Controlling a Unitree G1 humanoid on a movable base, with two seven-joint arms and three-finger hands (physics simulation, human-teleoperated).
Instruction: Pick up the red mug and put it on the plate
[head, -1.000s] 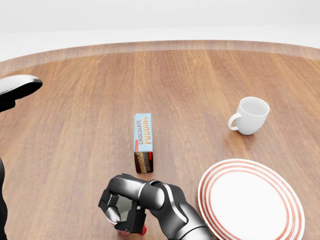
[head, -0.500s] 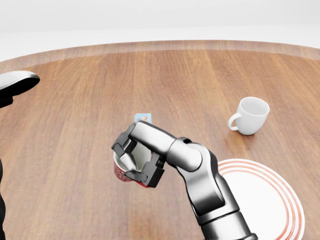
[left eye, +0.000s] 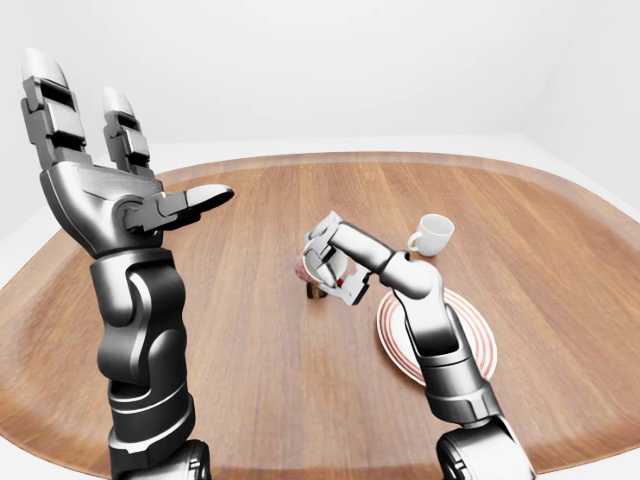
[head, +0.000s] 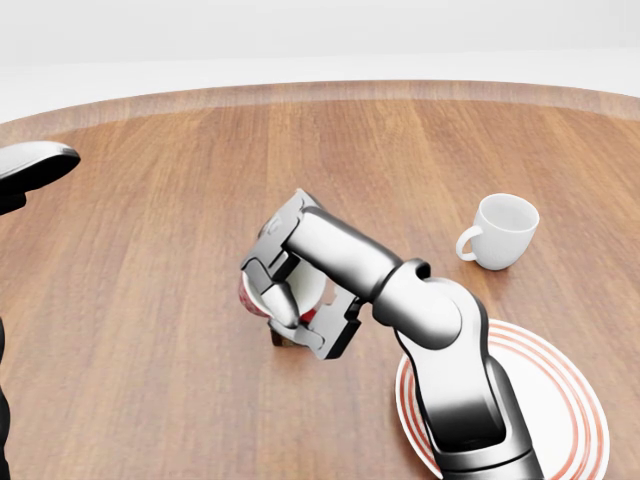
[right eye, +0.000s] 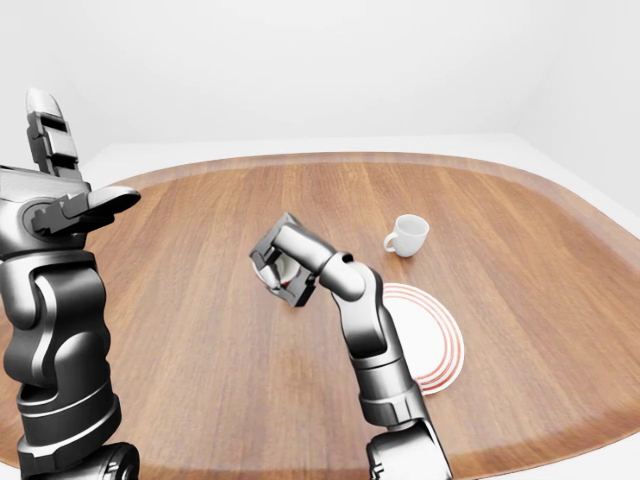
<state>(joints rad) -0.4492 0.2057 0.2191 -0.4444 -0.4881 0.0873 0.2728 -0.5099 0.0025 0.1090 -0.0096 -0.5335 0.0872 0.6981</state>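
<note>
Left-eye view: the left hand (left eye: 110, 190) is raised, fingers spread, holding nothing. Head view: the right hand (head: 290, 295), clenched on the red mug (head: 262, 297), has lifted it off the bench (head: 150, 200), left of the plate (head: 560, 400); next, carry it right.

I'm working in a bare simulated room: a round wooden table (left eye: 250, 330) spreads beneath my right hand (head: 290, 295), blank white walls (left eye: 350, 70) beyond it.
</note>
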